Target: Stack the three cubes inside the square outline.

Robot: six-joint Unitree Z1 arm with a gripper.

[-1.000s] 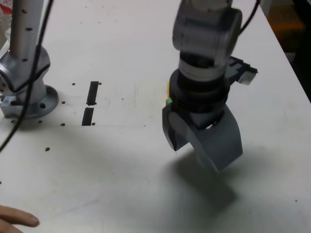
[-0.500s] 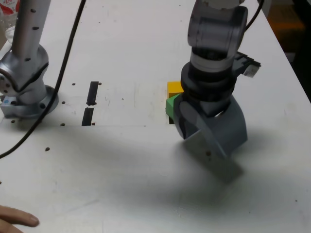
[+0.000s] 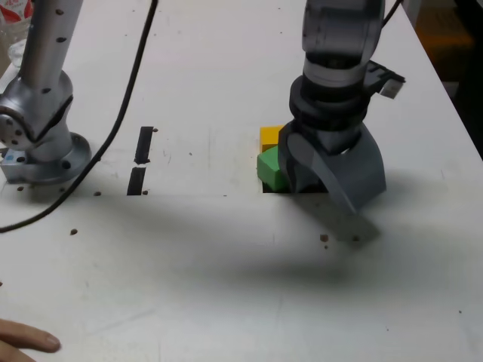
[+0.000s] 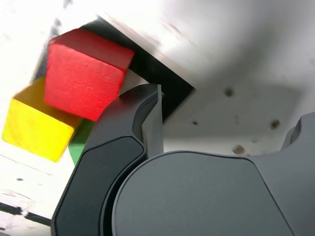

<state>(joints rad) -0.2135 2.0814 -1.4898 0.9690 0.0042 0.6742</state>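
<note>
The white table (image 3: 189, 249) carried two short black tape strips (image 3: 140, 160) and the arm's base (image 3: 41, 143). The end effector (image 3: 332, 177) stood wide open and empty, low beside the cubes. The red cube (image 4: 83, 73), yellow cube (image 4: 32, 125) and green cube (image 3: 270, 167) sat clustered, touching, at the square outline (image 4: 162, 86), probably gathered there for stacking.

My arm has a silver cylindrical base (image 3: 41, 128) on a round bolted flange, with a black cable (image 3: 121, 124) draped beside it. Its wrist (image 3: 339, 45) is grey above black ribbed rings. My gripper (image 3: 332, 177) has two broad, curved, matte dark-grey jaws.
</note>
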